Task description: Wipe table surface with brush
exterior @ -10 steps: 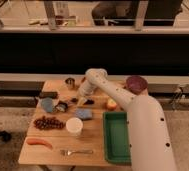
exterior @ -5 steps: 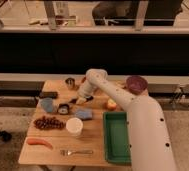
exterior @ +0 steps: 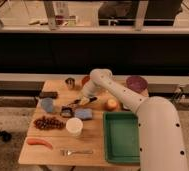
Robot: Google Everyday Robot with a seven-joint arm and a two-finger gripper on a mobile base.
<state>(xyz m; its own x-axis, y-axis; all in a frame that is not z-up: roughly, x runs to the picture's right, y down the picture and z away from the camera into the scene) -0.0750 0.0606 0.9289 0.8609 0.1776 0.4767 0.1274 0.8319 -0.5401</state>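
Observation:
The table surface [exterior: 95, 145] is a light tan wooden top in the middle of the camera view. The brush [exterior: 73, 106] is held in my gripper left of centre, with its dark squarish head toward the front left and its slim black handle pointing back right. My gripper [exterior: 87, 95] hangs from the white arm and sits around the middle of the brush handle, low over the table.
Around the brush are a black block [exterior: 48, 94], a blue-grey bowl [exterior: 47, 104], a blue sponge [exterior: 84, 114], grapes [exterior: 47, 122], a white cup [exterior: 74, 126], a carrot [exterior: 39, 142] and a fork [exterior: 75, 151]. A green tray [exterior: 122, 137] is at the front right. A metal cup [exterior: 70, 83], an apple [exterior: 111, 104] and a purple plate [exterior: 136, 83] are behind.
The gripper has shifted only slightly near the brush handle. The brush has moved with the gripper; the other objects have not moved.

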